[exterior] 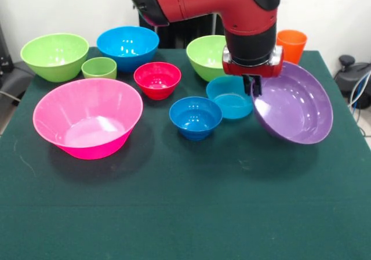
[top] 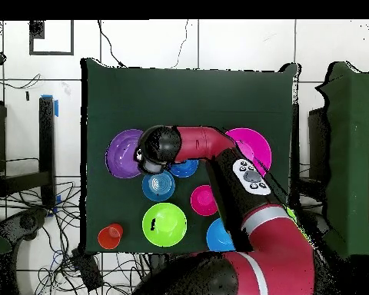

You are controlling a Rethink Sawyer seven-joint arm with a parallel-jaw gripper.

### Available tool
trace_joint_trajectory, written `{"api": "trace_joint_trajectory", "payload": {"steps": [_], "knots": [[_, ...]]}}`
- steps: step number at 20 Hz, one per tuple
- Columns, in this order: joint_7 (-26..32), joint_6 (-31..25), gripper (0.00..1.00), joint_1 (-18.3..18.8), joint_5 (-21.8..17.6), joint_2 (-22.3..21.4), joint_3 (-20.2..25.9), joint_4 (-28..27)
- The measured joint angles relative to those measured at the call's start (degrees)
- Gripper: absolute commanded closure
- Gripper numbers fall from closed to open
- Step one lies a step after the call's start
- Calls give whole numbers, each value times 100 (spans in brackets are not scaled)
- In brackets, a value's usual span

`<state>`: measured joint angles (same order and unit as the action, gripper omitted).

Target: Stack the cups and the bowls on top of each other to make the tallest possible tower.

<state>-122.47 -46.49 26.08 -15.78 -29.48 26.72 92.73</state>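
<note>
No readable brands, labels or writing on any item in either view.

Near to far, front view:
- Green worktop (exterior: 174, 213): front half bare cloth.
- Huge pink bowl (exterior: 87, 118) nearest, left side, upright on the cloth.
- Small blue bowl (exterior: 195, 116) centre, upright, just in front of the teal bowl (exterior: 230, 97).
- Wide purple bowl (exterior: 293, 103) right of centre, tilted steeply with its opening facing the camera and its lower edge close to the cloth. The tool (exterior: 253, 85) is clenched on its left rim; fingers pinch the rim edge. Purple bowl partly overlaps the teal bowl's right edge in this view; cannot tell if they touch.
- Small red bowl (exterior: 157, 79) mid-row, upright, apart from its neighbours.
- Short lime-green cup (exterior: 99, 68) just beside the left lime-green bowl (exterior: 55, 56), at its right.
- Large blue bowl (exterior: 127, 47) far row, behind the red one.
- Second lime-green bowl (exterior: 207, 56) far row; the arm's wrist blocks its right part.
- Orange cup (exterior: 291, 44) far right corner, upright, partly hidden behind the arm and the purple bowl's rim.

Overhead: red arm covers the worktop's middle and hides several bowls; purple bowl (top: 124, 153) shows beside the arm's black end, orange cup (top: 109, 235) at the worktop's edge. Cables on the floor around the worktop.

Nothing stacked yet.
</note>
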Motion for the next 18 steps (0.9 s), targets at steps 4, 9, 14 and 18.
{"api": "trace_joint_trajectory", "payload": {"steps": [4, 9, 14, 18], "knots": [[0, -88, 100, 228, 0, 15, 253, 0], [11, -96, 100, 509, -4, 150, 521, 0], [104, -163, 100, 806, -11, 404, 754, -17], [292, -333, 100, 1098, -12, 736, 945, -94]]}}
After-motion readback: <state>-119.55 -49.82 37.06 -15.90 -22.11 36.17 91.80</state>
